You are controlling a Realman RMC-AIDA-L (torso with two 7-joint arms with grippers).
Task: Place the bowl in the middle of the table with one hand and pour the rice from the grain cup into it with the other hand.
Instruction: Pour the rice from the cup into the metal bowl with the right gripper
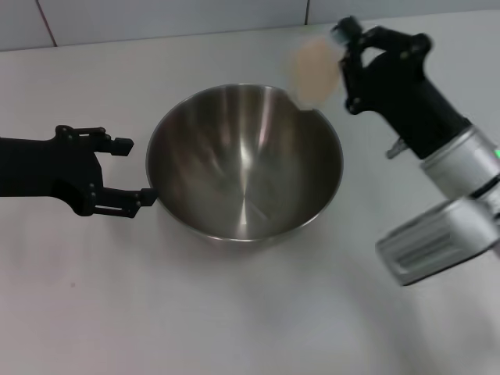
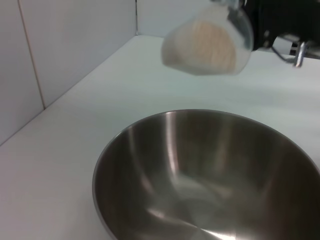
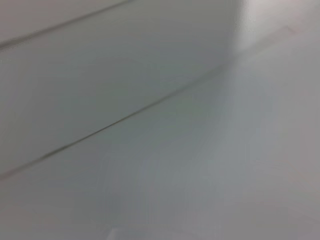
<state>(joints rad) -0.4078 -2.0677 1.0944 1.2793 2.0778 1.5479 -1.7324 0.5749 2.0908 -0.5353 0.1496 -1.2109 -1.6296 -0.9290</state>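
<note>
The steel bowl (image 1: pixel 244 166) stands in the middle of the white table (image 1: pixel 250 320); its inside is bare, also in the left wrist view (image 2: pixel 210 185). My left gripper (image 1: pixel 129 169) is open at the bowl's left rim, its fingers (image 1: pixel 121 203) apart, the near one touching the rim. My right gripper (image 1: pixel 349 66) is shut on the grain cup (image 1: pixel 315 69), tilted above the bowl's far right rim. The cup (image 2: pixel 207 42) holds rice (image 2: pixel 212 40); no grains show falling. The right wrist view shows only table and wall.
A tiled wall (image 1: pixel 156 19) runs along the table's far edge. The right arm's silver link (image 1: pixel 437 234) hangs over the table's right side. Bare tabletop lies in front of the bowl.
</note>
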